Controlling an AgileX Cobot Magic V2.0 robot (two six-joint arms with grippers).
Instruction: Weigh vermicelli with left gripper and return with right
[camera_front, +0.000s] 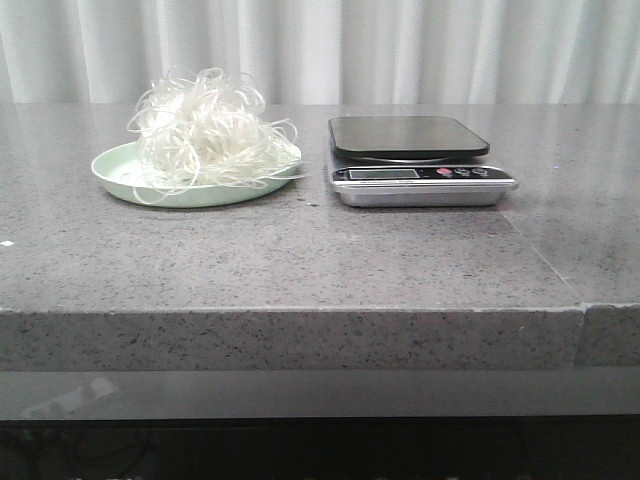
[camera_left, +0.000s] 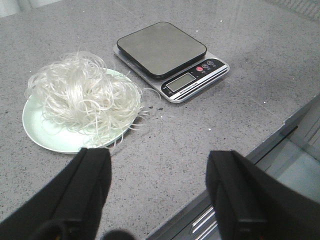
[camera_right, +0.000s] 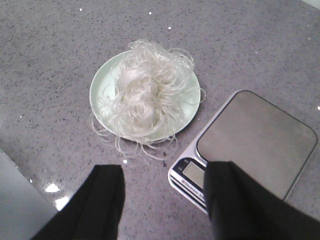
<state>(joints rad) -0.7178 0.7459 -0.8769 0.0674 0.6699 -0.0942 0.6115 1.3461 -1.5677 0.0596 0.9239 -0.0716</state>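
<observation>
A fluffy white tangle of vermicelli (camera_front: 208, 130) (camera_left: 82, 95) (camera_right: 150, 87) is heaped on a pale green round plate (camera_front: 125, 178) (camera_left: 37, 135) (camera_right: 100, 92) at the left of the counter. To its right stands a silver kitchen scale (camera_front: 415, 165) (camera_left: 167, 55) (camera_right: 250, 145) with a bare dark platform. My left gripper (camera_left: 159, 167) is open, high above the counter's near edge and short of the plate. My right gripper (camera_right: 165, 182) is open too, hovering between plate and scale; one of its fingers (camera_right: 235, 200) covers the scale's front corner. Neither gripper shows in the front view.
The grey speckled stone counter (camera_front: 320, 260) has a seam running toward its front right. Its front edge drops to a lower ledge (camera_left: 295, 155). White curtains (camera_front: 400, 50) hang behind the counter.
</observation>
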